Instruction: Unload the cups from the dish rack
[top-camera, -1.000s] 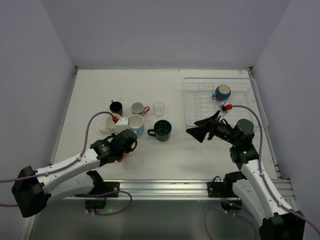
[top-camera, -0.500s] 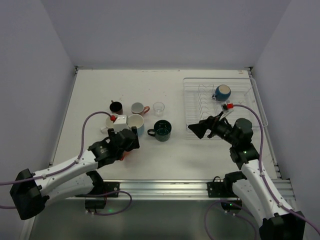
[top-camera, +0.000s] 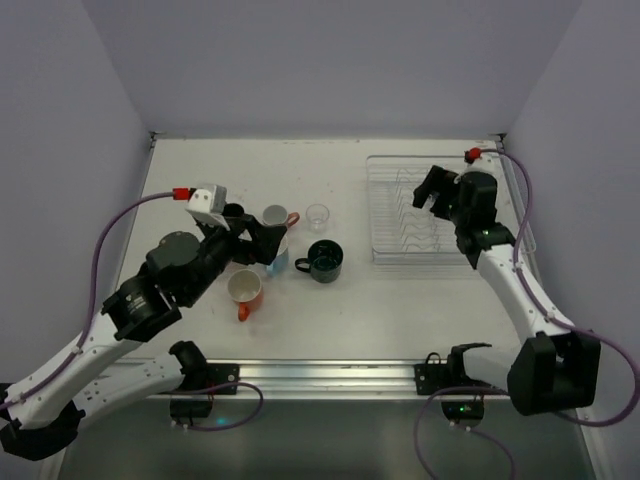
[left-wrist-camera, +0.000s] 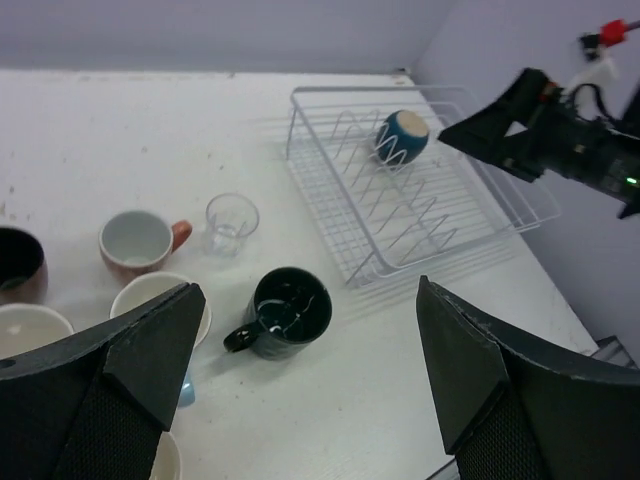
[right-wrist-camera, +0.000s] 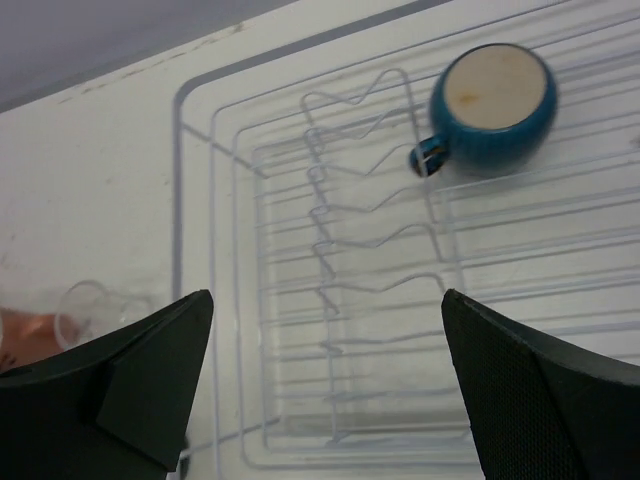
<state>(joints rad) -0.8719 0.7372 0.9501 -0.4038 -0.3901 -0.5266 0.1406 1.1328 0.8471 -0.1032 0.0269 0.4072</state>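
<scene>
The dish rack (right-wrist-camera: 322, 262) is thin, smooth, white-coated wire. The blue mug (right-wrist-camera: 492, 105) and dark teal mug (left-wrist-camera: 290, 310) look like glossy glazed ceramic. The tumbler (left-wrist-camera: 231, 221) is clear glass. The white table (left-wrist-camera: 150, 130) is matt, faintly speckled.

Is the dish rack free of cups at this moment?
No, one dark blue cup stands upside down among the tines of the dish rack.

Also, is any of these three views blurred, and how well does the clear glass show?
Top external: sharp, evenly lit; the clear glass is faint against the white table. Left wrist: fairly sharp, its outline plain. Right wrist: softer, slightly blurred; the glass is only a pale ring at the left edge.
</scene>
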